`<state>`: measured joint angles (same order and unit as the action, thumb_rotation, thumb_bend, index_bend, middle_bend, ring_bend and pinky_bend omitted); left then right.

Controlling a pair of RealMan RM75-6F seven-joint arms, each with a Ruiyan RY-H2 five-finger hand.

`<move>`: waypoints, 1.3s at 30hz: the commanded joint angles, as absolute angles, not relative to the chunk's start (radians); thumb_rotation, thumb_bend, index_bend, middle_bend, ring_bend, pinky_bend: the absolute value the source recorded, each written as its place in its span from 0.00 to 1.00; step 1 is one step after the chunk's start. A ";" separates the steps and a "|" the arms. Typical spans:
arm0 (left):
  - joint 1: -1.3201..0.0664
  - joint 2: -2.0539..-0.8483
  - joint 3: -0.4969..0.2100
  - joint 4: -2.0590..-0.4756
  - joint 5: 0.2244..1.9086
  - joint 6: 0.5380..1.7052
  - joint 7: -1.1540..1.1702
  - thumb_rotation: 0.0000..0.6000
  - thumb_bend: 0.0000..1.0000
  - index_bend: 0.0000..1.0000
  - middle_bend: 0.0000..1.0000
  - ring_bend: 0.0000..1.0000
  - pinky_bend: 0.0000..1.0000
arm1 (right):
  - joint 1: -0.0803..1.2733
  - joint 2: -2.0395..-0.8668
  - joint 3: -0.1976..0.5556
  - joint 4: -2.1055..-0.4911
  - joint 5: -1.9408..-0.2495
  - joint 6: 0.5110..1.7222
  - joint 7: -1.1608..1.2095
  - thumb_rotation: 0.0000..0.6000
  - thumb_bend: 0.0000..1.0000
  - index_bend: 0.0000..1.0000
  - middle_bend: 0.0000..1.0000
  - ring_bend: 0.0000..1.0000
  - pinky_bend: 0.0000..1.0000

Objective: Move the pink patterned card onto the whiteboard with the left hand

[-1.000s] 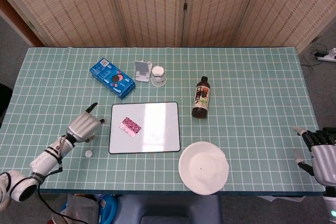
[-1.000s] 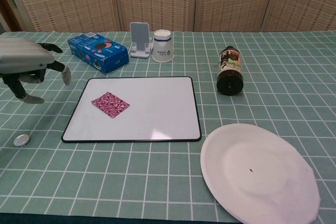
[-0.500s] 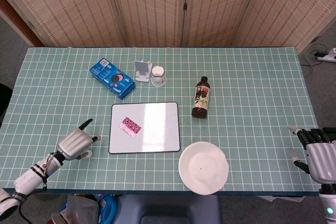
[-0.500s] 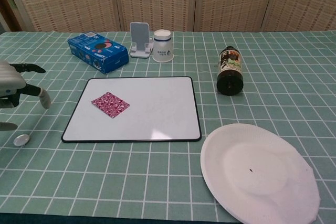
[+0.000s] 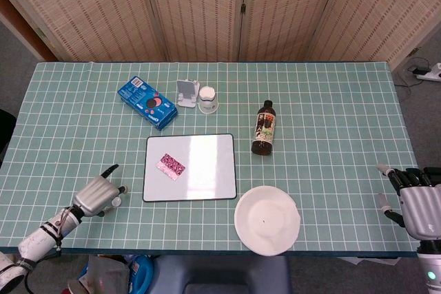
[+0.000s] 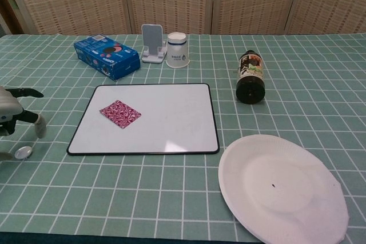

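Observation:
The pink patterned card point(image 5: 171, 166) point(image 6: 120, 112) lies flat on the left part of the whiteboard point(image 5: 207, 184) point(image 6: 171, 124). My left hand point(image 5: 98, 196) point(image 6: 12, 116) hovers low over the table to the left of the board, near the front edge, holding nothing, its fingers loosely spread. It is well apart from the card. My right hand point(image 5: 419, 206) hangs off the table's right front corner with its fingers apart and nothing in them; the chest view does not show it.
A small silver cap point(image 6: 23, 152) lies beside my left hand. A blue snack box point(image 5: 147, 102), a phone stand point(image 5: 185, 92) and a white cup point(image 5: 207, 99) stand behind the board. A dark bottle point(image 5: 263, 127) lies right of it, a white plate point(image 5: 267, 219) at front.
My left hand has drawn back from the whiteboard toward the table's front left and lowered. The card stays on the board. The right hand has barely moved.

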<state>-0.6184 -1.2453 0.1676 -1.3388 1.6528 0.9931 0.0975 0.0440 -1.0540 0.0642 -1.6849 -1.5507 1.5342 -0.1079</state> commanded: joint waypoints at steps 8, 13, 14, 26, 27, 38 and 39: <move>-0.611 -1.263 0.160 -1.319 1.647 0.982 0.073 1.00 0.25 0.40 0.97 0.94 0.00 | 0.046 -1.054 0.063 -1.685 -1.549 1.531 -0.111 1.00 0.37 0.23 0.34 0.34 0.22; -0.611 -1.275 0.155 -1.300 1.647 0.976 0.064 1.00 0.26 0.42 0.97 0.94 0.00 | 0.047 -1.053 0.063 -1.687 -1.547 1.531 -0.113 1.00 0.37 0.23 0.34 0.34 0.22; -0.610 -1.276 0.156 -1.298 1.647 0.974 0.062 1.00 0.27 0.42 0.97 0.94 0.00 | 0.047 -1.054 0.063 -1.687 -1.545 1.529 -0.114 1.00 0.37 0.23 0.34 0.34 0.22; -0.612 -1.283 0.148 -1.284 1.638 0.953 0.058 1.00 0.29 0.44 0.97 0.94 0.00 | 0.046 -1.053 0.062 -1.687 -1.543 1.530 -0.115 1.00 0.37 0.23 0.34 0.34 0.22; -0.612 -1.284 0.148 -1.283 1.638 0.951 0.060 1.00 0.29 0.44 0.97 0.94 0.00 | 0.045 -1.053 0.062 -1.687 -1.544 1.532 -0.115 1.00 0.37 0.23 0.34 0.34 0.22; -0.610 -1.286 0.148 -1.282 1.637 0.942 0.067 1.00 0.29 0.41 0.97 0.94 0.00 | 0.043 -1.053 0.060 -1.688 -1.545 1.536 -0.115 1.00 0.37 0.23 0.34 0.34 0.22; -0.610 -1.286 0.148 -1.282 1.636 0.939 0.066 1.00 0.29 0.41 0.97 0.94 0.00 | 0.042 -1.053 0.060 -1.688 -1.545 1.536 -0.116 1.00 0.37 0.23 0.34 0.34 0.22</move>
